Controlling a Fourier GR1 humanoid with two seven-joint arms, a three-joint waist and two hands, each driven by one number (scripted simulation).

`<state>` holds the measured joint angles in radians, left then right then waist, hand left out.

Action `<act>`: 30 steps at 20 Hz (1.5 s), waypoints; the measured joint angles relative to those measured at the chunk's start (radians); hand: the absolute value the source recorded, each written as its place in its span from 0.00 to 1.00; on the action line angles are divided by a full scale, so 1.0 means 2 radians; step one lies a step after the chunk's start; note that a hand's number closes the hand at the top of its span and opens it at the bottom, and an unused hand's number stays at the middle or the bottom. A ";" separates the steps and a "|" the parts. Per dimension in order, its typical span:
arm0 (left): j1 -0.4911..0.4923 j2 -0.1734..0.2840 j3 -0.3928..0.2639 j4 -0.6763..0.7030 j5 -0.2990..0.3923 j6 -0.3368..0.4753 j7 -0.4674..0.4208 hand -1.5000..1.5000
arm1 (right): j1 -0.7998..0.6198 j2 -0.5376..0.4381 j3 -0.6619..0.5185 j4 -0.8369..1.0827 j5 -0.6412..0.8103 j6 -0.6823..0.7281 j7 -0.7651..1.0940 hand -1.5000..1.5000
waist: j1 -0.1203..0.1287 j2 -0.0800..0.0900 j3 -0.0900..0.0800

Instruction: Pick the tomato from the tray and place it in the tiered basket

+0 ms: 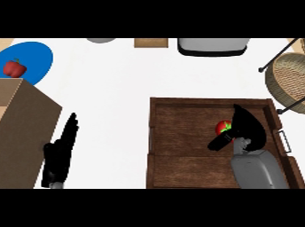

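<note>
Fingers (247,122) and thumb of right hand (245,128) curl round tomato (223,127) in tray (181,133); partial grip, may slip toward tiered basket (292,84).

Quick count: one tomato (223,127), one tray (181,133), one tiered basket (292,77), one red pepper (13,68) on one blue plate (34,60), one cardboard box (14,128), two hands, left (60,150) and right (247,126).
</note>
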<state>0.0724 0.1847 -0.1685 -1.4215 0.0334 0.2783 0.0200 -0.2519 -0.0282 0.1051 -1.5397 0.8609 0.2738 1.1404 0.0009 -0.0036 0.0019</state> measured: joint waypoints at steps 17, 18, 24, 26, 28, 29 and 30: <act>0.010 -0.012 0.010 -0.002 -0.010 -0.008 -0.007 0.50 | 0.028 -0.019 -0.047 0.024 0.073 -0.030 -0.044 1.00 | -0.005 -0.005 -0.003; 0.012 -0.009 0.014 -0.003 -0.008 -0.009 -0.005 0.50 | 0.038 -0.020 -0.063 0.019 0.076 -0.036 -0.038 1.00 | -0.008 -0.005 -0.002; 0.015 -0.007 0.018 -0.008 -0.005 -0.012 -0.005 0.50 | 0.068 -0.023 -0.131 -0.028 0.103 -0.071 -0.022 1.00 | -0.008 -0.004 -0.001; 0.017 -0.011 0.017 -0.008 -0.007 -0.010 -0.007 0.50 | 0.073 -0.022 -0.146 -0.061 0.122 -0.083 -0.016 1.00 | -0.009 -0.004 0.000; 0.018 -0.010 0.018 -0.008 -0.007 -0.010 -0.009 0.50 | 0.067 -0.016 -0.160 -0.101 0.141 -0.093 -0.009 1.00 | -0.011 -0.004 0.000; 0.018 -0.010 0.018 -0.008 -0.006 -0.011 -0.009 0.50 | 0.064 -0.014 -0.166 -0.120 0.152 -0.097 -0.006 1.00 | -0.011 -0.004 -0.001; 0.018 -0.009 0.019 -0.007 -0.005 -0.013 -0.009 0.50 | 0.061 -0.010 -0.169 -0.144 0.164 -0.101 -0.003 1.00 | -0.012 -0.004 -0.001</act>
<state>0.1082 0.1662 -0.1308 -1.4354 0.0231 0.2529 0.0019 -0.1306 -0.0486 -0.2326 -1.8280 1.1886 0.0728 1.1338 -0.0221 -0.0120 0.0008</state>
